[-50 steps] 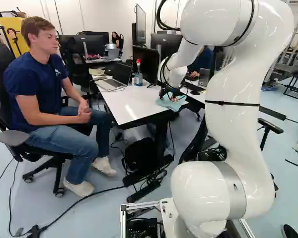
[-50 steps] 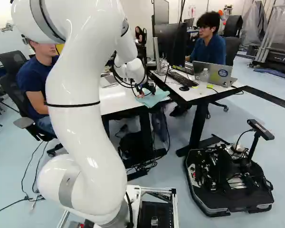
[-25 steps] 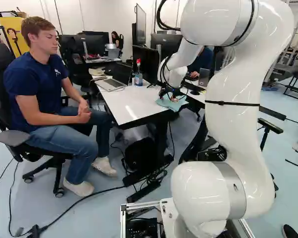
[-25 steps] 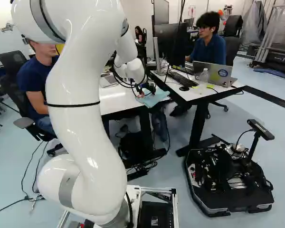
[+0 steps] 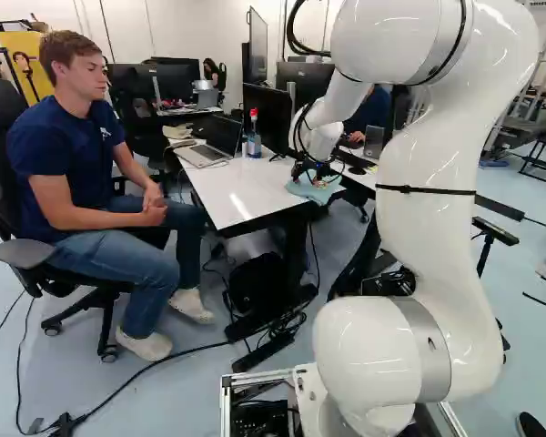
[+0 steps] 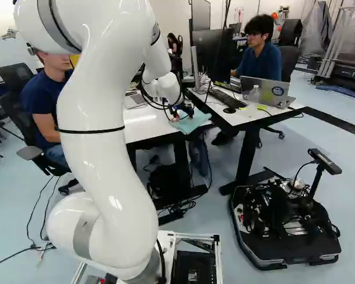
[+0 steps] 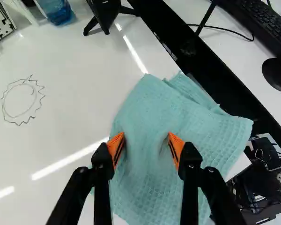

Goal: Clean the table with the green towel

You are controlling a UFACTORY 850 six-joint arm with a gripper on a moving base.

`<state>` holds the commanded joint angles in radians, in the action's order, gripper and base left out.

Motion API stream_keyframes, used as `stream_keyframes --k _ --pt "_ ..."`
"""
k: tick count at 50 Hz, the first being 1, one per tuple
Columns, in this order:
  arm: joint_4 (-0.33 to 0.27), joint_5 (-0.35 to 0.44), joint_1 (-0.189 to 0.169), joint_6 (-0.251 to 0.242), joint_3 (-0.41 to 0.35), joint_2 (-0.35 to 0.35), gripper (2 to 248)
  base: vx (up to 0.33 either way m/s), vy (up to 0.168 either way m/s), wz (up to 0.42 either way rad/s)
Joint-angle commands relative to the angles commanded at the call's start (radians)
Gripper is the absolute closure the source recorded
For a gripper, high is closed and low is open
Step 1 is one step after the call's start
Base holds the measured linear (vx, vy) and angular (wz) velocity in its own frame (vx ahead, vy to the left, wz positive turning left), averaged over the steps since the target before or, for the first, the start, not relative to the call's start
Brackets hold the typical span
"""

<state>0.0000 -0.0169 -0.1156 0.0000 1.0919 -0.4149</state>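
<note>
Looking down from my wrist, I see a spiky ring (image 7: 23, 101) drawn on the desk (image 5: 246, 193), which I can't make out in either base view. The left base view shows a bottle (image 5: 254, 135) with a red top, far on the desk; my arm hides it in the right base view. My pincer (image 6: 176, 118) is over the desk's right side. In the wrist view, my pincer (image 7: 145, 146) is partly spread, with its orange pads (image 7: 176, 146) pinching a fat bump of the green towel (image 7: 192, 110) from both sides. The towel lies rumpled on the desk's right edge, near the next desk (image 7: 264, 77). One corner points right, over the black edge. It is too bunched up to tell its long way.
</note>
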Motion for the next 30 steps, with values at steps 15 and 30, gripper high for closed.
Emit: stream_keyframes --k 15,30 --pt "0.000 0.000 0.000 0.000 0.000 0.001 130 0.000 0.000 0.000" --pt "0.000 0.000 0.000 0.000 -0.008 0.032 169 0.000 0.000 0.000"
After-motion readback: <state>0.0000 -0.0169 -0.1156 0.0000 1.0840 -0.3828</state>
